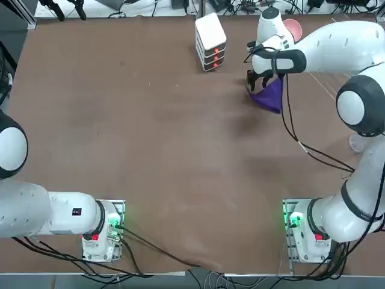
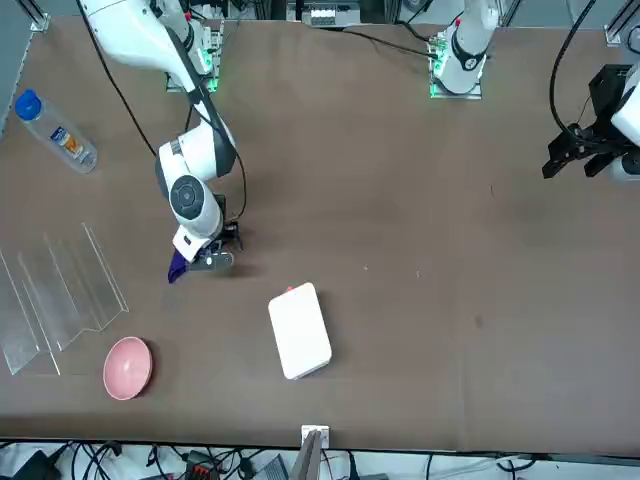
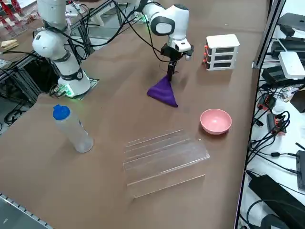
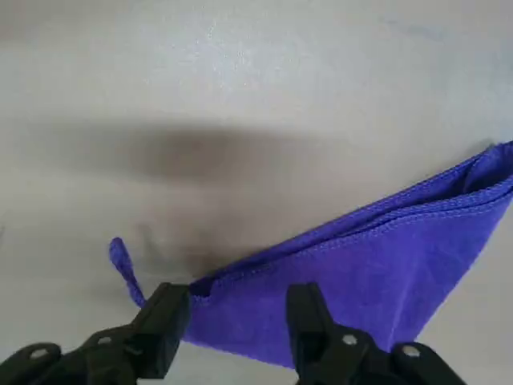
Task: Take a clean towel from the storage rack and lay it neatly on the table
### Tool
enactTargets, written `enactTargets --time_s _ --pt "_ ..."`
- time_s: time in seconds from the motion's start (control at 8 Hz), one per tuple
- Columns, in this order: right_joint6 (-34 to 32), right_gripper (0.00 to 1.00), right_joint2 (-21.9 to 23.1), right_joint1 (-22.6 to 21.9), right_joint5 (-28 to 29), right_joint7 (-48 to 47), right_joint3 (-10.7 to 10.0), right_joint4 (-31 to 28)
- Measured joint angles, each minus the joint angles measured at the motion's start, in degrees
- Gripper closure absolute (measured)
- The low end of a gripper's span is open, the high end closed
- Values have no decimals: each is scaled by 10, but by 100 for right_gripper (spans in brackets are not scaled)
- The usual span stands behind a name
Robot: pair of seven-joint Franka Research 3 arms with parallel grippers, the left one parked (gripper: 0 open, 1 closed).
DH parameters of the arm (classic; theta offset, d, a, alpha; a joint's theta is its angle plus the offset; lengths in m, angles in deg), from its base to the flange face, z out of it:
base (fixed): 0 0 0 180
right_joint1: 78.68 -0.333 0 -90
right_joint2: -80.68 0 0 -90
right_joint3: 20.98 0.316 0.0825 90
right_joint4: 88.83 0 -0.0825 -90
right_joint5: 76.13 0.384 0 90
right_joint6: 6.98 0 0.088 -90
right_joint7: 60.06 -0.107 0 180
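No txt, brand, no. or sign that I can read for certain, on my tool or around it. Clear plastic bottle w/ blue cap (image 2: 57,130): its wraparound label (image 2: 69,143), blue, white & orange, has print too sm. to make out.

We note white side surface (image 3: 278,171) well beyond tool (image 3: 172,71), black cables (image 3: 282,125) strewn across; grey floor (image 1: 12,35) far left of tool.

On the table (image 3: 100,176), seen from its right side, a bowl (image 3: 216,121) sits between the storage rack (image 3: 164,162) and a stacked box (image 3: 221,52); a bottle (image 3: 73,129) stands left of the rack.
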Motion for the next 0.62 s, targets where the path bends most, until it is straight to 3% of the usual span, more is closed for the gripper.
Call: enactTargets --time_s 0.62 --pt "3 26 0 -6 0 -26 2 1"
